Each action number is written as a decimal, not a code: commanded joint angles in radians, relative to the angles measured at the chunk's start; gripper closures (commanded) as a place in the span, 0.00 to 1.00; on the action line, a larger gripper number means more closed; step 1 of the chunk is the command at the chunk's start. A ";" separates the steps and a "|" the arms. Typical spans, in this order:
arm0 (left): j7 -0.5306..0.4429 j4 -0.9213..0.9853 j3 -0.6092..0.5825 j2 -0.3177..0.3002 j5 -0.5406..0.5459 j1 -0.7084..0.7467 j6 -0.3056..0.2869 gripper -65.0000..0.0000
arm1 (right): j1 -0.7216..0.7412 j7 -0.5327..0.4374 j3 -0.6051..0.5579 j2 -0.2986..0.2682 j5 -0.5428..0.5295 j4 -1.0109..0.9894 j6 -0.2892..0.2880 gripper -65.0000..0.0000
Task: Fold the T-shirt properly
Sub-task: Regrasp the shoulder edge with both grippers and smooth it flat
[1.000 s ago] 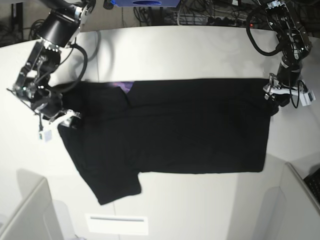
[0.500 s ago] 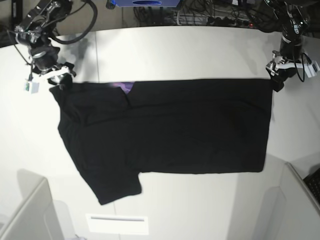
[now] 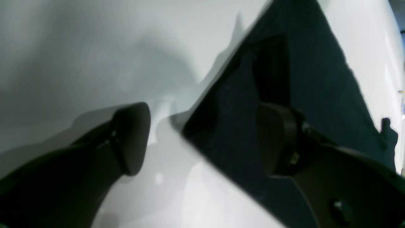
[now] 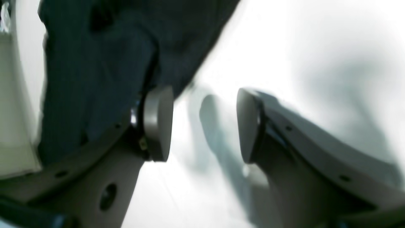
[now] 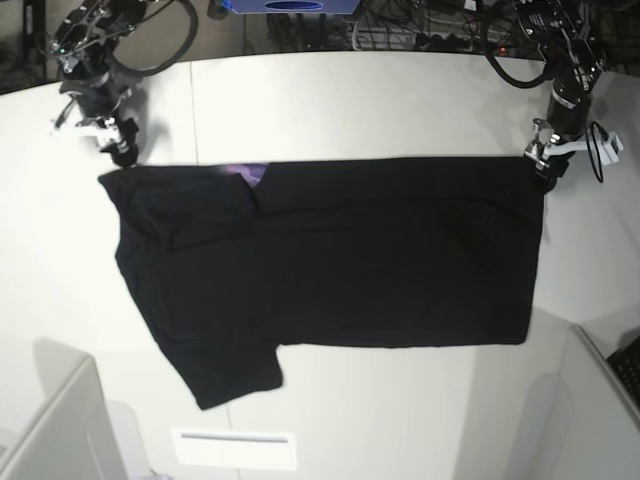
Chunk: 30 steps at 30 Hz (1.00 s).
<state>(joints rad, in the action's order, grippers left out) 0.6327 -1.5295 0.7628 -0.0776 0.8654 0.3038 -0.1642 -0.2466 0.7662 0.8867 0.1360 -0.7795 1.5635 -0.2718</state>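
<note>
Both your grippers, left [image 3: 202,142] and right [image 4: 205,125], gape empty at the flat black cloth T-shirt's [image 5: 330,260] far corners, long axis between them.

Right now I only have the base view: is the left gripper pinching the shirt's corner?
Observer: No. The left wrist view shows the left gripper open, with nothing between its jaws. One finger is over the T-shirt and the other over the bare table.
Operator: And the right one?
Observer: The right wrist view shows the right gripper open too. There is only table in the gap, and the cloth lies off to one side.
</note>
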 commanded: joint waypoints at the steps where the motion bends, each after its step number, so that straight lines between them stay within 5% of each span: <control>1: -0.001 -0.009 0.002 -0.011 0.005 0.004 -0.005 0.31 | 0.014 0.006 0.002 -0.003 0.012 -0.007 0.007 0.52; 10: -0.001 0.020 0.001 -0.017 0.004 -0.018 -0.005 1.00 | 0.083 0.002 -0.002 -0.003 0.013 -0.024 0.076 0.46; 16: -0.001 0.039 -0.041 -0.024 0.004 -0.018 -0.007 1.00 | 0.120 0.002 -0.001 -0.046 0.013 -0.082 0.081 0.47; 18: -0.001 0.039 -0.075 -0.043 0.004 -0.016 -0.007 1.00 | 0.120 0.002 -0.002 -0.059 0.013 -0.110 0.076 0.61; 21: -0.001 0.027 -0.091 -0.046 0.004 -0.007 -0.007 1.00 | 0.115 0.002 -0.004 -0.075 0.012 -0.125 0.044 0.98; 23: -0.001 0.013 -0.090 -0.047 0.002 -0.002 -0.007 1.00 | 0.114 0.008 -0.004 -0.085 0.010 -0.122 -0.016 1.00; 30: -0.001 -0.096 -0.087 -0.101 0.008 0.081 -0.005 1.00 | 0.054 0.019 -0.005 -0.083 0.012 -0.002 -0.017 1.00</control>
<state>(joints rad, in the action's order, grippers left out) 0.6437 -1.6073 0.6754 -0.1745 0.8612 0.3832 -0.1577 -0.2043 0.8013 0.8803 0.0654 -0.7494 1.5410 -0.2794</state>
